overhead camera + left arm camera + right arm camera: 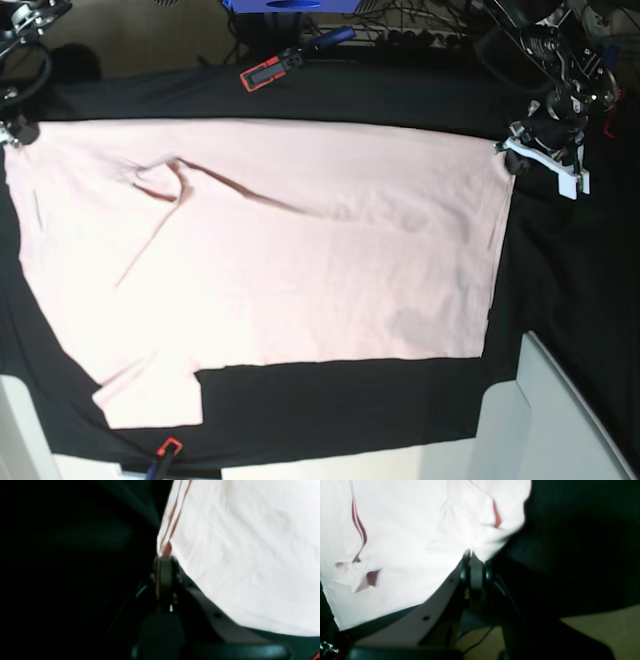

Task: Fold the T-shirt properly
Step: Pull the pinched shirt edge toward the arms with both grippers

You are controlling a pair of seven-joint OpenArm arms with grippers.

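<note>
Left wrist: left gripper (163, 555), fingers closed on a hemmed corner of the T-shirt (245, 555); black bench cloth (75, 580) beside it.
Right wrist: right gripper (473, 555), fingers pinched shut on another bunched T-shirt edge; a sleeve fold shows lower left.
Base: T-shirt spread flat across the bench, plain side up, reaching from the far-left corner to the far-right; red clamp (268, 70) at the far edge.

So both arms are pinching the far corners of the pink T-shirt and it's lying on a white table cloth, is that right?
Not quite. The table cloth is black, not white, as the base view shows. The rest holds: the left gripper and right gripper each pinch a far corner of the pink T-shirt, jaws shut.
</note>
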